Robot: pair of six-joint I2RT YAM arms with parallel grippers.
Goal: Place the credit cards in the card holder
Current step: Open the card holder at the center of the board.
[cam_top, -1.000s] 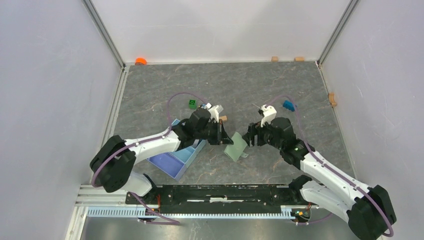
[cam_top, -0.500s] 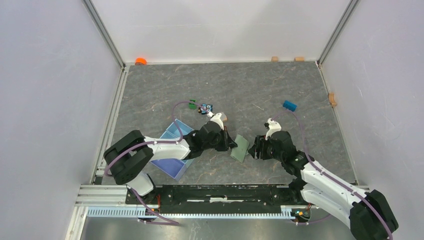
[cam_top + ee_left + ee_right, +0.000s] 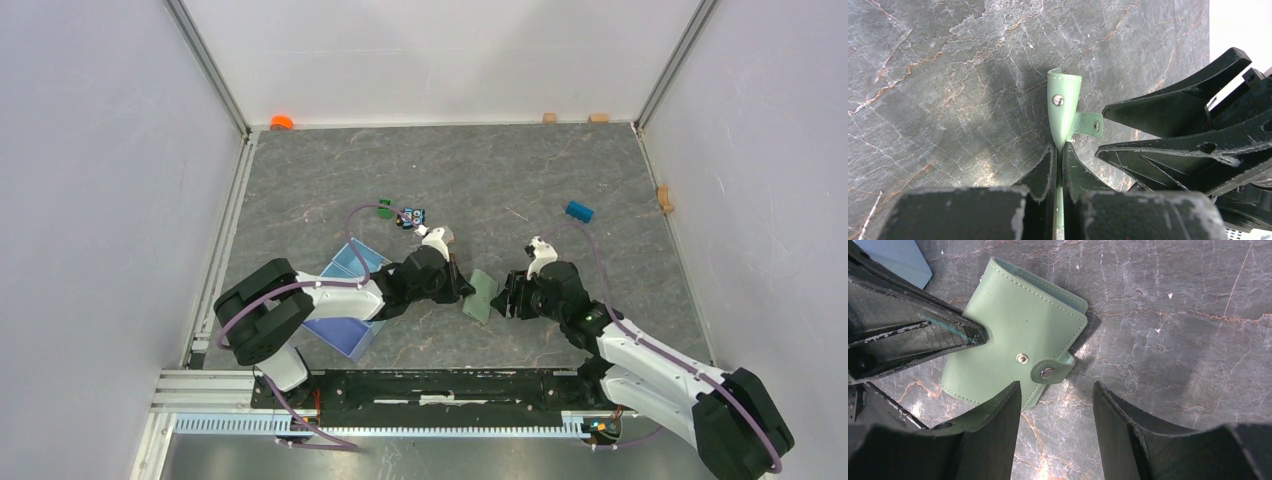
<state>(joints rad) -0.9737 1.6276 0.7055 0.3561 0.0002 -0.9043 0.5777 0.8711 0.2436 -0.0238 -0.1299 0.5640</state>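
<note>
Teamwork explains the pose: the left gripper (image 3: 1058,150) is pinched tight on one edge of the sage-green card holder (image 3: 1018,350). It holds the wallet tilted above the marble-patterned table (image 3: 500,180) between the two arms, probably so it cannot slide. The right gripper (image 3: 1055,390) stands parted and grasps nothing. Its fingers flank the snap tab (image 3: 1050,371), which sits off its stud, likely ready to peel the cover open. No credit cards show. A light blue tray (image 3: 338,335) lies by the left arm.

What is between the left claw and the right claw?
The green card holder, per the top view: left claw pinching one edge, right claw open at the other.
</note>
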